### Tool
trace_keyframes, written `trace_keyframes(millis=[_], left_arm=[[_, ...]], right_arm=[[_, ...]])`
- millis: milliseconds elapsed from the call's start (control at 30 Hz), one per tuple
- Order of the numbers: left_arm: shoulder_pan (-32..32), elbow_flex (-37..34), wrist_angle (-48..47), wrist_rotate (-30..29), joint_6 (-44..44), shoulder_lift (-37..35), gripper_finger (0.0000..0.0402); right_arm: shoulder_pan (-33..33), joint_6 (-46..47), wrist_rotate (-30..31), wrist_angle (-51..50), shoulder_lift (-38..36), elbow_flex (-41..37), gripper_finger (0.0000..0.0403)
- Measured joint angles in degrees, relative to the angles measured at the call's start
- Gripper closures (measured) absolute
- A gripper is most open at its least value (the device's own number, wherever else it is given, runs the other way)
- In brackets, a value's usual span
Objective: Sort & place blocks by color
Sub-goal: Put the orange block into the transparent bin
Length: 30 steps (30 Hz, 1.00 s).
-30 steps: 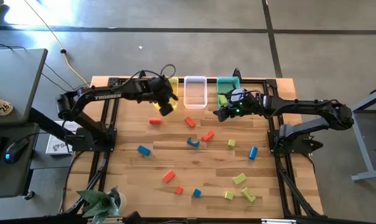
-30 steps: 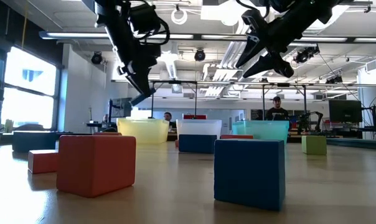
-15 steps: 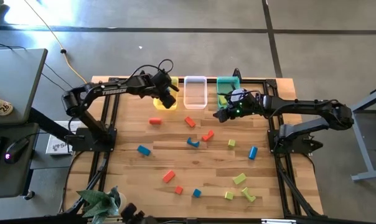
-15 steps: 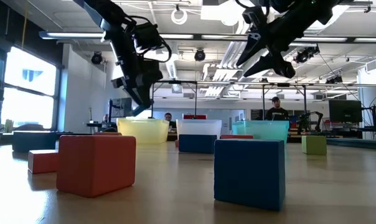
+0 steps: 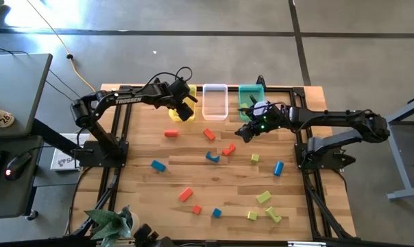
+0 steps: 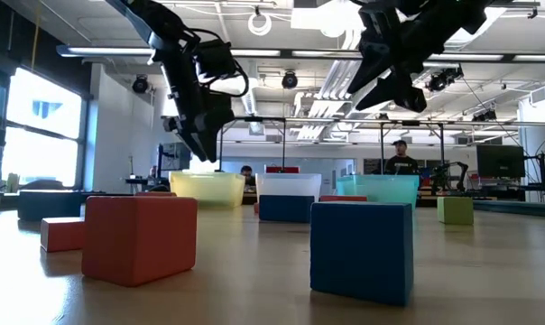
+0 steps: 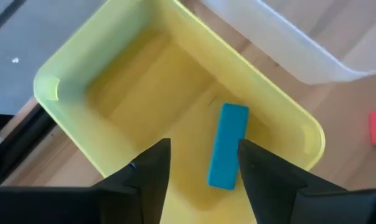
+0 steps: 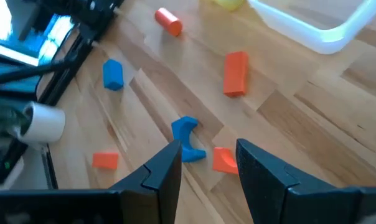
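My left gripper [image 7: 200, 152] is open and hovers over the yellow tray [image 7: 101, 93] at the table's far edge. One blue bar [image 7: 227, 146] lies flat on that tray's floor, below the fingers and untouched. My right gripper [image 8: 208, 149] is open and empty. It hangs above the table just on the near side of the teal tray [image 5: 250, 95], which holds one yellow-green block [image 5: 245, 108]. Below it lie a blue arch [image 8: 188, 140], a red-orange bar [image 8: 235, 73] and a red-orange arch [image 5: 228, 149]. Further blocks are scattered toward the near edge.
A clear tray [image 5: 215, 101] stands between the yellow and teal trays. Loose blocks include a red-orange cylinder [image 5: 171, 133], a blue bar [image 5: 157, 165], a blue cylinder [image 5: 278, 167] and yellow-green pieces [image 5: 263, 197]. A potted plant [image 5: 111, 223] sits at the near left corner. People stand in the room behind [image 6: 401, 158].
My left gripper has moved slightly lower over the yellow tray. My right gripper has shifted slightly toward the near edge, away from the teal tray.
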Motion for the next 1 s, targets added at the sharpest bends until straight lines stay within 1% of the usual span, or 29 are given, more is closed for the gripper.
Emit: trace_keyframes(millis=[200,300,467,600,733,1000], left_arm=[[-0.6,4.1,-6.7,8.9,3.0,0.0,0.022],[-1.5,7.1,-11.4,12.5,4.2,0.0,0.022],[-4.6,11.9,-19.2,16.9,5.4,0.0,0.022],[-8.4,15.0,-25.4,20.2,5.4,-0.1,0.022],[-13.0,16.3,-29.1,20.9,5.4,-0.5,0.022],[-21.3,16.3,-32.8,21.0,1.4,-1.0,0.022]], right_arm=[[1.6,-10.7,-0.4,0.0,0.0,0.0,0.0263],[2.5,-13.9,0.2,0.0,0.0,0.0,0.026],[4.6,-20.1,1.4,0.3,0.8,0.0,0.0233],[6.5,-28.8,3.0,2.0,2.1,0.0,0.0208],[7.5,-36.9,4.2,3.5,4.3,0.0,0.0202],[7.6,-44.4,4.1,6.0,9.8,0.0,0.0203]])
